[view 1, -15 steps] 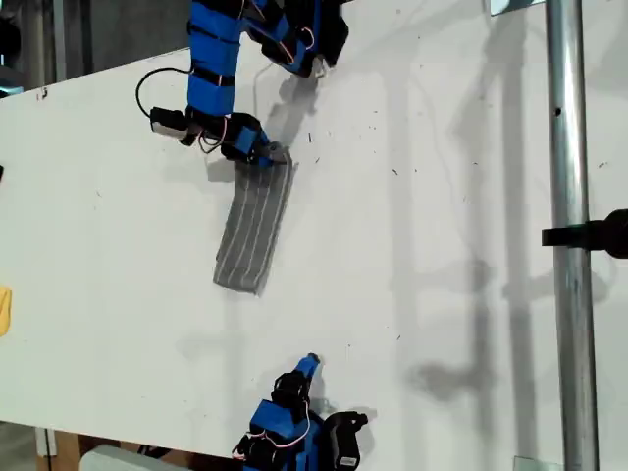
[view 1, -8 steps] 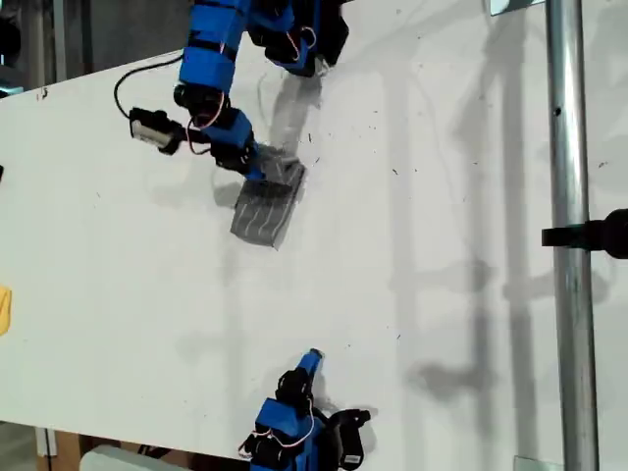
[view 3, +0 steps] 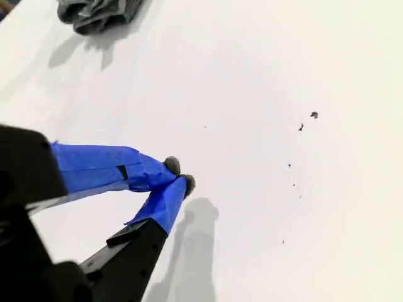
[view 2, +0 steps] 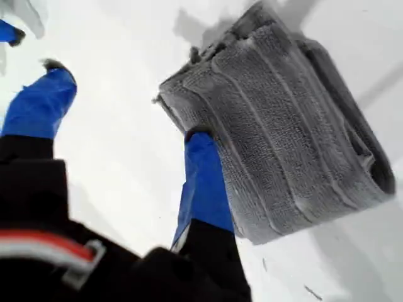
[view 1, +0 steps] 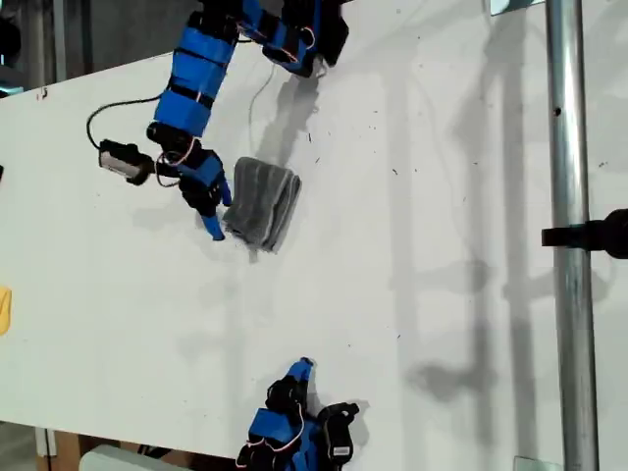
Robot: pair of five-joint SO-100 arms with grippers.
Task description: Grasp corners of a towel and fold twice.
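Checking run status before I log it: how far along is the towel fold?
Looks nearly done. The towel lies as a compact layered bundle on the white table, so both folds appear made. In hand: nothing. My first gripper has its jaws open, one finger beside the folded edge. My second gripper is shut and empty, well clear of the cloth. Left: back the first arm off.

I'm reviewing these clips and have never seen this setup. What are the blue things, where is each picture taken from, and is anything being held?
The blue things are two small robot arms on a white table. One picture looks down on the whole scene; the other two come from cameras on each gripper. My first gripper is open beside the folded grey towel, one finger touching its edge, gripping nothing. My second gripper is shut and empty, away from the towel.
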